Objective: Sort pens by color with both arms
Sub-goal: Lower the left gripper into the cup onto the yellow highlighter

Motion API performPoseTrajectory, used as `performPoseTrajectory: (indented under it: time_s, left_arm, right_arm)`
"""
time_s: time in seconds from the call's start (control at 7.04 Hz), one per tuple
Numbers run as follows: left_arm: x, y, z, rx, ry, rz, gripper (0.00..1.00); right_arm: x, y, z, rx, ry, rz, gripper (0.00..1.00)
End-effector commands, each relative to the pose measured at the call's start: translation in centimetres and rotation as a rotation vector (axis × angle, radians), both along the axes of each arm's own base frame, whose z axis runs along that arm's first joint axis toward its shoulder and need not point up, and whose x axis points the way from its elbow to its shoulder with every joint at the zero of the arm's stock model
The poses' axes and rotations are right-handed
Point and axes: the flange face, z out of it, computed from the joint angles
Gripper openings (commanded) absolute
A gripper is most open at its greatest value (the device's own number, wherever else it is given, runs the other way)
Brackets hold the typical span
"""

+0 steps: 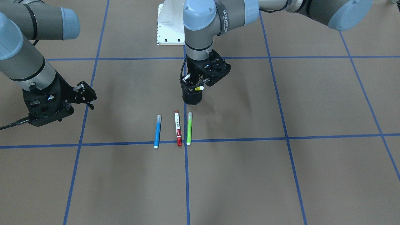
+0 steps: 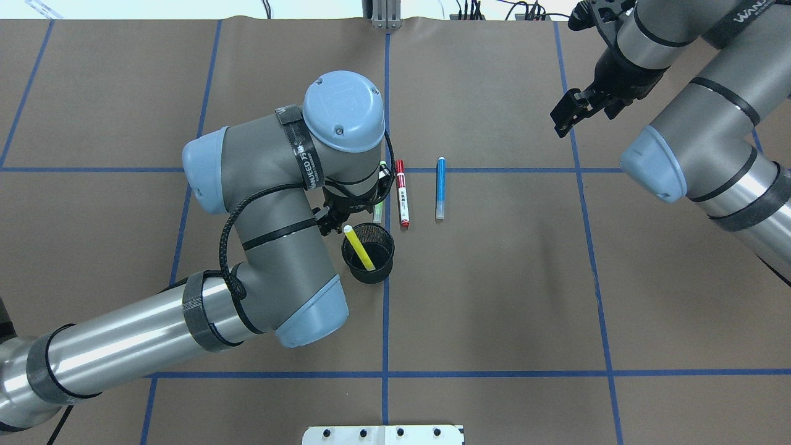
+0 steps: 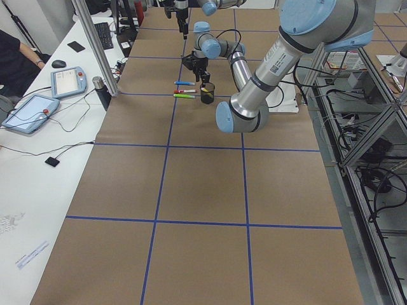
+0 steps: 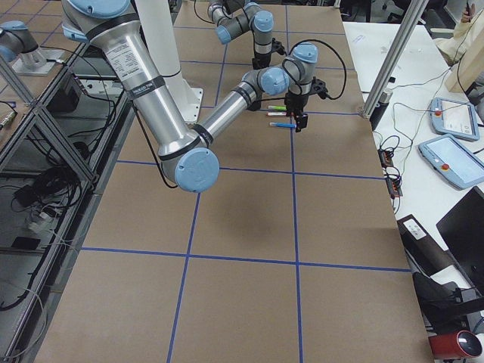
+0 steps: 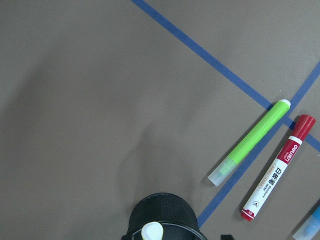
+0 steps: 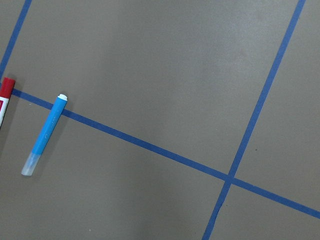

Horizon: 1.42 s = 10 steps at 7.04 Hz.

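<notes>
Step in hand, as judged: removal of the last pen from the cup. The left gripper (image 1: 196,82) hangs directly over the black wire-mesh cup (image 2: 372,276), just above centre in the front-facing frame. Its fingers appear parted and hold nothing. The top of the yellow pen (image 2: 358,247) sits just beneath them. That pen leans inside the cup, lower end down and upper end at the rim. The right gripper (image 1: 89,100) hovers at the left of the front-facing frame, well apart from every pen, with its fingers spread and empty. Three pens lie flat on the table (image 1: 281,175) in a parallel row just below the cup in that frame. From frame left these are the blue pen (image 1: 157,131), the red-and-white marker (image 1: 178,128) and the lime green pen (image 1: 189,128). They are near one another but not touching. Their lower ends reach the blue tape line. Next move, as judged: the left fingers must lower around the yellow pen's upper end, close squarely on the slanted barrel, and lift without tipping the cup. Count: four pens, one of each colour; one cup; two arms.
</notes>
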Motion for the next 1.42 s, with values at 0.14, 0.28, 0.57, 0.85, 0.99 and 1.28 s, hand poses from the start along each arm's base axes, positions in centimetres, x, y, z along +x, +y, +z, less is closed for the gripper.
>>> performPoseTrajectory:
  time_s: [0.14,0.28,0.57,0.85,0.99,1.28]
  left_arm:
    - [0.3,-0.3,0.6,-0.016,-0.032,-0.014,0.66]
    - [0.4,-0.2,0.7,-0.024,-0.032,-0.022,0.66]
    - [0.6,-0.3,0.4,-0.025,-0.030,-0.028,0.66]
    - [1.1,-0.6,1.2,-0.030,-0.044,-0.027,0.66]
    - [1.1,-0.6,1.3,-0.033,-0.045,-0.027,0.66]
    - [1.9,0.3,1.6,-0.034,-0.047,-0.010,0.65]
  right_arm:
    - [0.1,0.1,0.0,0.001,-0.001,0.000,0.99]
    - [0.0,0.0,0.0,0.000,0.000,0.000,0.99]
    - [0.1,0.1,0.0,0.001,-0.001,0.000,0.99]
    - [0.1,0.2,-0.2,0.005,-0.003,0.000,0.99]
    - [0.1,0.2,-0.3,0.006,-0.004,0.000,0.99]
    - [0.2,0.2,-0.3,0.007,-0.005,0.000,0.99]
